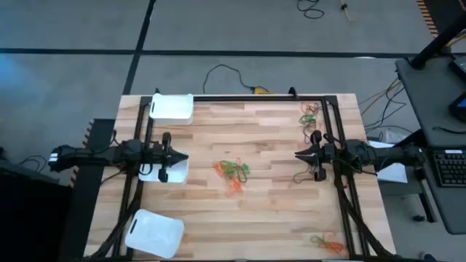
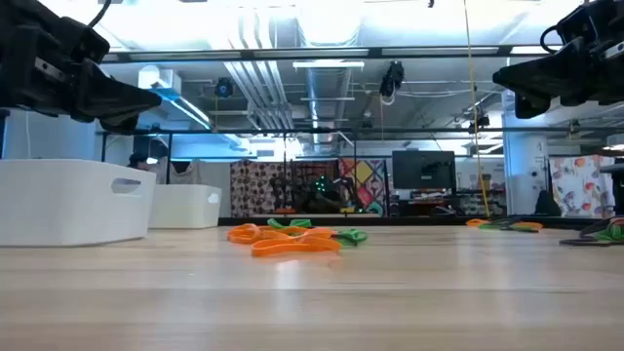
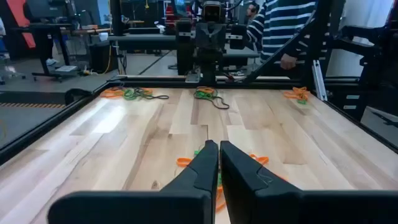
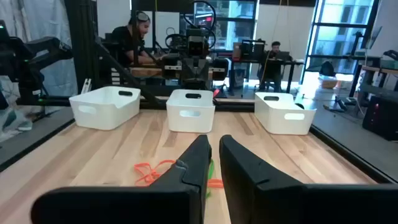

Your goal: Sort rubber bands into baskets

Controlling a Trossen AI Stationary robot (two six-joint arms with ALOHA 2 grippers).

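- Left gripper (image 1: 183, 156) hovers above the middle basket (image 1: 177, 171) at the desk's left edge, fingers (image 3: 205, 163) nearly together, holding nothing.
- Right gripper (image 1: 298, 153) hovers near the right edge, likewise pinched and empty.
- Central pile of rubber bands (image 1: 233, 172): orange and green, tangled, mid-desk. More bands (image 1: 311, 113) at the far right corner and others (image 1: 326, 242) at the near right corner.
- Judgement: light, limp, stretchy; neighbours likely drag along. Pinch one protruding orange loop (image 4: 149, 169) at the pile's rim.
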